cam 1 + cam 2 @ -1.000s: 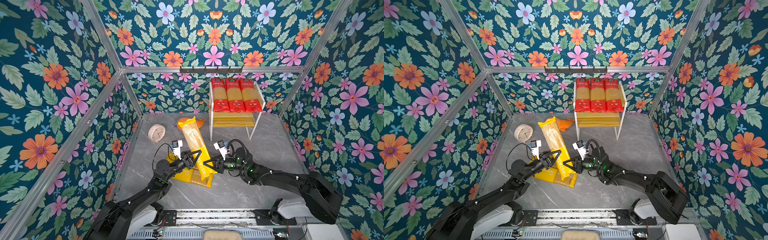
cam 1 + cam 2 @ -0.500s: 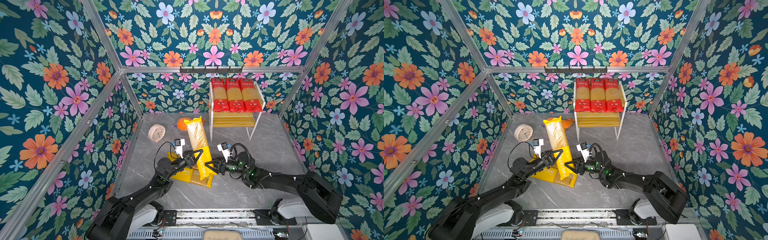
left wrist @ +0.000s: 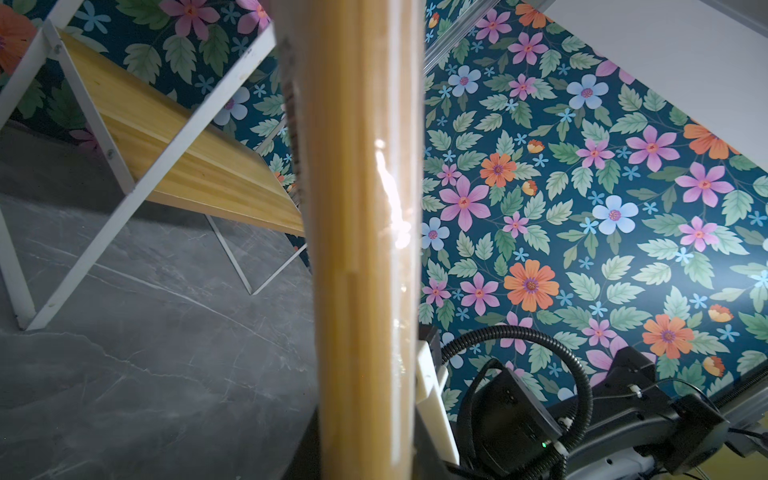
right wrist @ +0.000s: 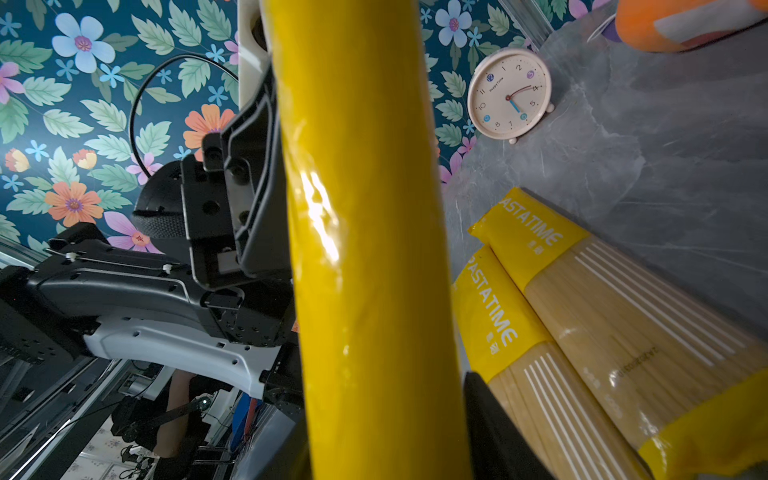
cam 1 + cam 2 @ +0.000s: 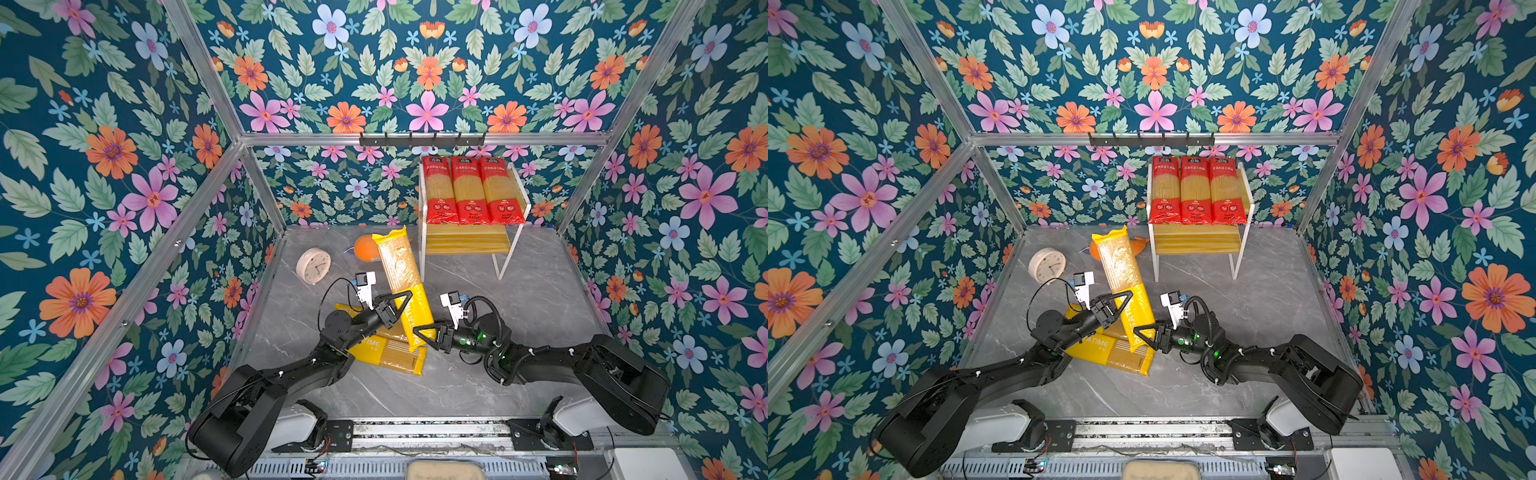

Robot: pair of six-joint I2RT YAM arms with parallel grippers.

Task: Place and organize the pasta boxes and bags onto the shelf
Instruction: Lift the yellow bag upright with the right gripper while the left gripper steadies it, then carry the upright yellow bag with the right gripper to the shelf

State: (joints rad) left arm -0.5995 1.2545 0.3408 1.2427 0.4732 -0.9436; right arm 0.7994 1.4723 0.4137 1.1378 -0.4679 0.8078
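Observation:
One yellow pasta pack point(image 5: 401, 270) hangs tilted above the table, its far end near the shelf's left leg. My left gripper point(image 5: 405, 305) is shut on its middle, and the pack fills the left wrist view point(image 3: 361, 249). My right gripper point(image 5: 422, 336) is closing on its near yellow end point(image 4: 365, 208). Two more yellow packs point(image 5: 390, 353) lie side by side on the table under the held one. Three red-ended packs point(image 5: 469, 191) lie in a row on the top tier of the shelf point(image 5: 465, 243). The lower board carries nothing.
A pale round clock point(image 5: 313, 266) stands at the back left, with an orange plush toy point(image 5: 363, 247) behind the held pack. A black hook rail point(image 5: 422, 139) hangs on the back wall above the shelf. Floral walls close in three sides.
The held pack's far end has swung right, toward the shelf. My right gripper opened and is closing again on the near end. My left gripper tightened on the pack.

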